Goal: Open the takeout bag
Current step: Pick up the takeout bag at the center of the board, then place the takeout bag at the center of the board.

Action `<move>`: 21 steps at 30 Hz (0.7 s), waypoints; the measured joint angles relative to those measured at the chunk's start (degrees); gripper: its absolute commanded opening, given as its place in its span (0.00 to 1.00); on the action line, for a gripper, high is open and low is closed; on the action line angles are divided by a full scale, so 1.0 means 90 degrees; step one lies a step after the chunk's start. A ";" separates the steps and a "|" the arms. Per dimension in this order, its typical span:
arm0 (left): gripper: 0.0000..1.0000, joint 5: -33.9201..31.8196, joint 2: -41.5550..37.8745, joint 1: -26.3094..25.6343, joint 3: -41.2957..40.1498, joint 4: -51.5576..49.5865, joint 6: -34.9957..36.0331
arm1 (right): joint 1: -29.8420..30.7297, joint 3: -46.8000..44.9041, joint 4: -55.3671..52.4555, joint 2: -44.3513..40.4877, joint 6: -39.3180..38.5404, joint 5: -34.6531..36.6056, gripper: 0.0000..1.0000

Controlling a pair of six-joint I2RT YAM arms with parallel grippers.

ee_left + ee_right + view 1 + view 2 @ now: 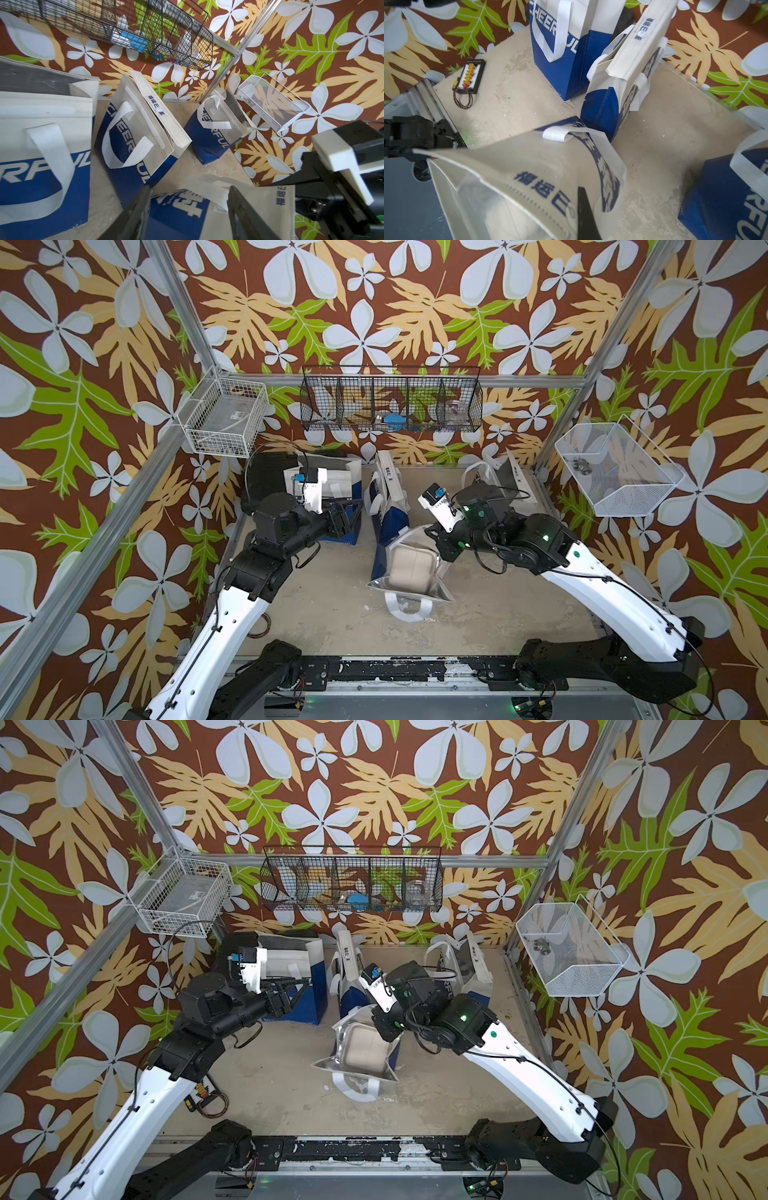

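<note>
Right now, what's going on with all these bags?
The right gripper is shut on the rim of the front takeout bag. The bag's mouth gapes open, showing a beige container inside. The left gripper is open and holds nothing, off to that bag's side. Three more bags stand behind it on the table.
</note>
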 measured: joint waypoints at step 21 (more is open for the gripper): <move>0.53 0.0461 -0.0627 0.0000 -0.0612 -0.0359 -0.0376 | -0.2759 0.0301 0.0197 0.1168 0.1418 0.0044 0.00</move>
